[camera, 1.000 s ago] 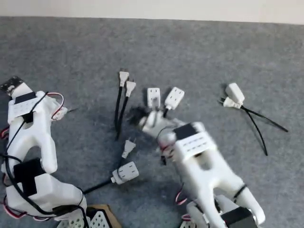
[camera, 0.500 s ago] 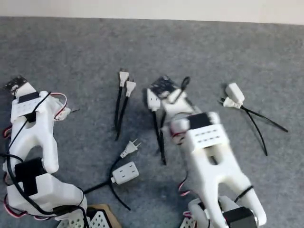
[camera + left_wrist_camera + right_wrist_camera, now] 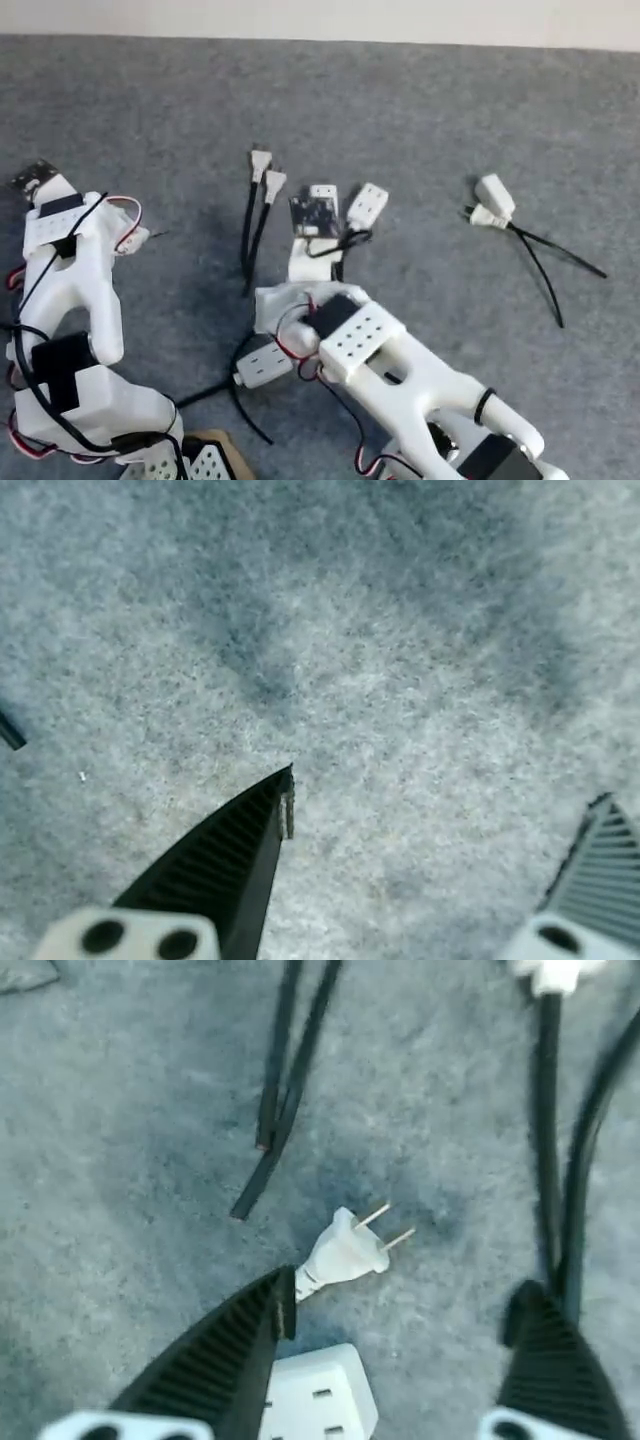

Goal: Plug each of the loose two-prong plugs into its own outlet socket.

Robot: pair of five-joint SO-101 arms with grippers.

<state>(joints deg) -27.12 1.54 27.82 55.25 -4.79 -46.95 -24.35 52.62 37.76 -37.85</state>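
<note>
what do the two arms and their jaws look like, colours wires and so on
The left arm and right arm are both chunky white plastic shells with black motor blocks at the joints. Thin red and black wires loop along them, and each carries a small dark circuit board near the wrist. The jaws are black, ribbed and taper to a point, set on white bases.

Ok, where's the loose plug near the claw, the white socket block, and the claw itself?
plug (image 3: 345, 1250), right wrist view, white body.
socket block (image 3: 320, 1400), right wrist view, top face.
right gripper (image 3: 407, 1285), right wrist view, midway between fingertips.
</note>
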